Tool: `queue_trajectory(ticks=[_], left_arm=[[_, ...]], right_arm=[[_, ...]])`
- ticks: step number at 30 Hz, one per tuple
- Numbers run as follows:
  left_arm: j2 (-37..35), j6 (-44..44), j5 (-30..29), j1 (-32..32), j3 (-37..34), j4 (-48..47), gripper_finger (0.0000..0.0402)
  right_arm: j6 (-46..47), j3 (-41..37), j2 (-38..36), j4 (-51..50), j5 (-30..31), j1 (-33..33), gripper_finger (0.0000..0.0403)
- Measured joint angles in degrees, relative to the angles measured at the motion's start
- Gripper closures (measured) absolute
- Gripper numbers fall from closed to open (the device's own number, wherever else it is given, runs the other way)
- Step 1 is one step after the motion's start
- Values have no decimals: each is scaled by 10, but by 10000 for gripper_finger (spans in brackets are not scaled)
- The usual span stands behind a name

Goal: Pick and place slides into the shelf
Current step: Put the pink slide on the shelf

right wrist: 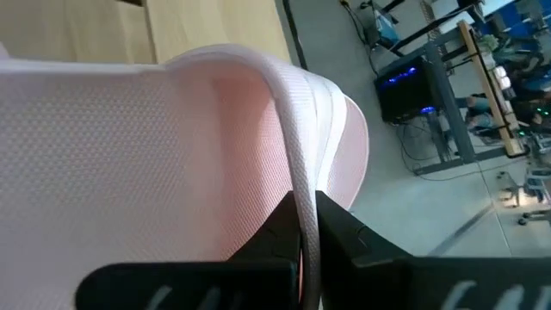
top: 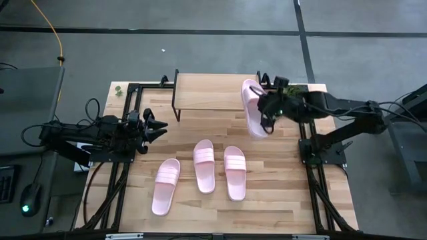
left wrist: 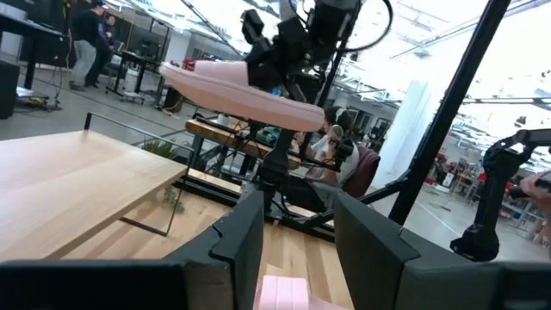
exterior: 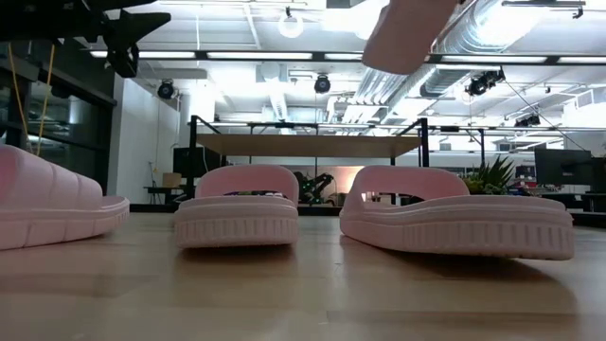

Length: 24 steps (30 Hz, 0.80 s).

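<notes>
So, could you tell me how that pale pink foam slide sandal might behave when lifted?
Probably light: the raised pale pink foam slide sandal hangs from the right pincer pinching only its thin strap edge. Likely fairly stiff, as it holds shape in the left wrist view.

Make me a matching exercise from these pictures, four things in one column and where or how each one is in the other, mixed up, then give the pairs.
Column one:
1. right gripper
2. left gripper
3. shelf
4. three slides

Column two:
A. lying flat on the table's near half
B. at the table's far edge, nothing on its top
C. shut on the strap of the lifted slide
D. open, holding nothing, at the table's left side

Pairs: 1-C, 2-D, 3-B, 4-A
</notes>
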Motion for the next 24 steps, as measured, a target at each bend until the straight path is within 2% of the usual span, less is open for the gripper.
queue_trajectory(ticks=[7, 18, 24], left_arm=[[0, 31, -4, 0, 0, 4, 273], [0, 82, -5, 0, 0, 40, 273], [0, 95, -6, 0, 0, 46, 273]], right_arm=[[-60, 0, 10, 47, -90, -88, 403], [-140, 0, 93, 93, -136, -181, 403], [-185, 0, 136, 148, -187, -219, 403]])
